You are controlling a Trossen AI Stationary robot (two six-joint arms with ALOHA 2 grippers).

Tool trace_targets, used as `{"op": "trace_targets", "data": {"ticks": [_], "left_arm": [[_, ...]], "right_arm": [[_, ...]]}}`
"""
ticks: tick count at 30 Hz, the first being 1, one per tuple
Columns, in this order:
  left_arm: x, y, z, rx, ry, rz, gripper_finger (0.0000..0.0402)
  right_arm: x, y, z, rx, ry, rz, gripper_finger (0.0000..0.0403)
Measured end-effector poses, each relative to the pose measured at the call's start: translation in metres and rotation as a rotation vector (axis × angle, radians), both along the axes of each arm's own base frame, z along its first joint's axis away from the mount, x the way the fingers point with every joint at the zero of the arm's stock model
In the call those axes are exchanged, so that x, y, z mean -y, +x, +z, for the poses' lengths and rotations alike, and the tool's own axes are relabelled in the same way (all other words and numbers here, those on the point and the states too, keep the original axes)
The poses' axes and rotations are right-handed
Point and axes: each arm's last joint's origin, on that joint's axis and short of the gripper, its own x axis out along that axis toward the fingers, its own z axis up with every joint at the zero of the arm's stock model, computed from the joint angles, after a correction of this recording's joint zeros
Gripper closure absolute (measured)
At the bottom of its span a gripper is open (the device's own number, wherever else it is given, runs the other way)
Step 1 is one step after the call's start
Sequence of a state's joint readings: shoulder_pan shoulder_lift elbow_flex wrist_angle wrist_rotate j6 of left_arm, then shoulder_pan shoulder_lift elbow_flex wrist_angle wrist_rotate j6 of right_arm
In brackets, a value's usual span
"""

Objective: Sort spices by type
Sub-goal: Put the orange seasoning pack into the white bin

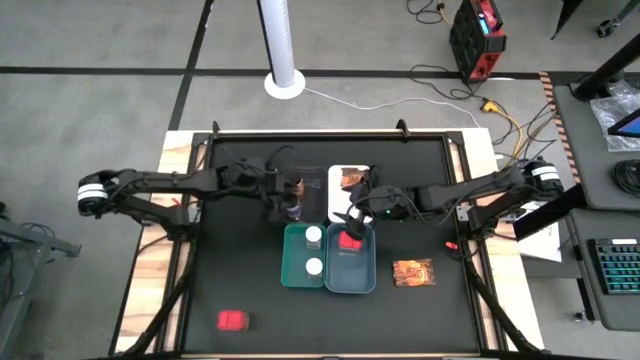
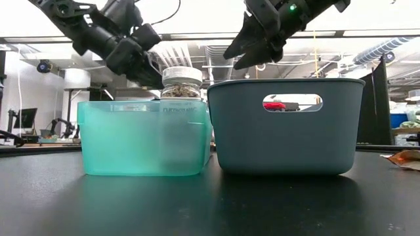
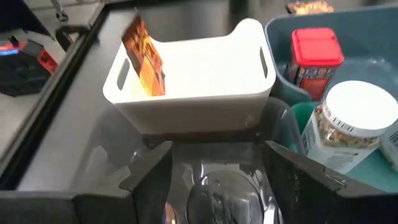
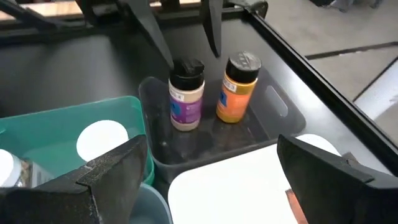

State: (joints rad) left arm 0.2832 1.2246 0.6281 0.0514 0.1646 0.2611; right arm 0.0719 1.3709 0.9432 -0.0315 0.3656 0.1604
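Two dark bottles, one purple-labelled and one orange-labelled, stand upright in the clear tray. My left gripper hangs open just above them and touches neither. Two white-capped jars stand in the teal tray. One red box stands in the grey-blue tray; another lies on the table near the front left. An orange-red packet leans in the white tray; another lies on the table. My right gripper is open above the grey-blue tray's far end.
The four trays stand packed together at the table's middle, right under both grippers. The black mat has a raised frame along its far edge. Cables and a red device lie on the floor beyond the table.
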Motion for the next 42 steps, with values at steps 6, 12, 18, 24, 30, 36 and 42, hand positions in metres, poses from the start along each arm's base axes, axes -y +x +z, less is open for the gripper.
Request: {"op": "trace_targets", "data": {"ticks": [6, 12, 18, 24, 30, 36, 42], "left_arm": [[0.003, -0.010, 0.020, 0.086, 0.024, -0.004, 0.0170], [0.015, -0.028, 0.047, 0.206, 0.033, -0.031, 0.0170], [0.041, -0.047, 0.073, 0.350, 0.007, -0.148, 0.0170], [0.064, -0.058, 0.084, 0.408, -0.067, -0.241, 0.0170], [0.077, -0.061, 0.086, 0.416, -0.073, -0.249, 0.0170], [0.083, -0.058, 0.083, 0.398, -0.062, -0.228, 0.0170], [0.086, -0.053, 0.079, 0.374, -0.065, -0.241, 0.0170]], "right_arm": [[-0.002, -0.006, 0.029, -0.157, 0.022, -0.011, 0.0053], [-0.014, -0.021, 0.035, -0.415, 0.158, 0.033, 0.0061], [-0.028, -0.045, 0.019, -0.660, 0.429, -0.043, 0.0072], [-0.049, -0.077, -0.003, -0.847, 0.600, -0.426, 0.0081], [-0.076, -0.103, -0.036, -0.981, 0.738, -0.584, 0.0091], [-0.092, -0.115, -0.063, -0.956, 0.825, -0.673, 0.0105], [-0.104, -0.129, -0.075, -0.959, 0.818, -0.729, 0.0123]]}}
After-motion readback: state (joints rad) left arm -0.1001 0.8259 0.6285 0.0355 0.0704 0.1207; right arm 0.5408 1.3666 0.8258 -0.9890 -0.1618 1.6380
